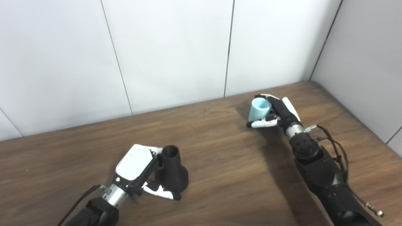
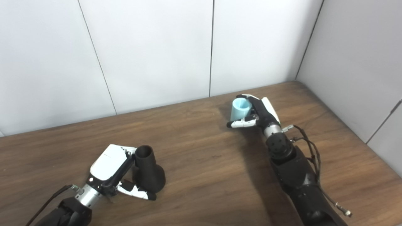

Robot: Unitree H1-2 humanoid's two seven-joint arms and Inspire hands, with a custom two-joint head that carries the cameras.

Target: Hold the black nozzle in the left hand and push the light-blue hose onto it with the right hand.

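Gripping the black flared plastic nozzle (image 1: 172,174) upright in my left hand (image 1: 138,172), fingers closed around it. Well right of the nozzle, my right hand (image 1: 278,114) is wrapped around the short light-blue hose piece (image 1: 259,110).

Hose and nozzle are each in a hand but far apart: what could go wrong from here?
1. The right hand wraps the short light-blue hose along most of its side, so its fingers might meet the black nozzle before the hose seats.
2. The left hand grips the nozzle from one side only; a push could tip it.
3. The two openings are far apart, so misalignment is likely.
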